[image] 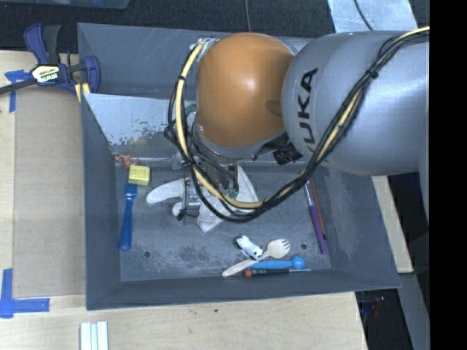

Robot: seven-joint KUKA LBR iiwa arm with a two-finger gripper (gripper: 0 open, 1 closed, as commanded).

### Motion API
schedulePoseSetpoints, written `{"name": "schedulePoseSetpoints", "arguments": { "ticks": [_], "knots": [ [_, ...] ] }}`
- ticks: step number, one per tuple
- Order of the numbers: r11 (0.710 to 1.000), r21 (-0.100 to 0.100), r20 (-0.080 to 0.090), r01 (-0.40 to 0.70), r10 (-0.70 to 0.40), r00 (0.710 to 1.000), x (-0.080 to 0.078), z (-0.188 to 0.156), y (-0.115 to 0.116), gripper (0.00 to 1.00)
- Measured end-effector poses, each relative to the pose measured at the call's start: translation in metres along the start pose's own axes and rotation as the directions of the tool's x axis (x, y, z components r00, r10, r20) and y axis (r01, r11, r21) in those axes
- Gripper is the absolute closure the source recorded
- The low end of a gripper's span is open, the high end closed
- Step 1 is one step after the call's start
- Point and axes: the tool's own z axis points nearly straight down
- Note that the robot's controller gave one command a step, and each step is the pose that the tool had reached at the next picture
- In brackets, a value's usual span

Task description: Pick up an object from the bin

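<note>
Pincer (pixel 188 208) low at centre of bin (pixel 102 268), just beside a flat white plastic piece (pixel 162 192) to its left. Open or closed: cannot tell. Blue brush (pixel 128 221) farther left.

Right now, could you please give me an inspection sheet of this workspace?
Surface: grey bin, floor speckled with dirt.
Job's things: white scoop and white scrap, nearest the gripper.
Clutter: blue brush with a yellow head at the left; purple pen at the right; spork, blue marker and a small white piece at the front.
Grippers: gripper low over the bin's middle, beside the scoop.
Cables: yellow and black cables loop round the orange cover.
Surroundings: blue clamp and blue tape left of the bin.
</note>
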Motion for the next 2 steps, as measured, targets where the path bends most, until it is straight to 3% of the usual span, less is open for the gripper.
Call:
{"name": "schedulePoseSetpoints", "arguments": {
  "ticks": [1, 2],
  "knots": [
    [1.000, -0.002, 0.008, -0.003, 0.003, 1.000, -0.002, -0.004, -0.001, 0.00],
    [0.995, -0.002, 0.016, 0.102, -0.102, 0.995, -0.070, 0.130, 0.013, 0.00]
  ]
}}
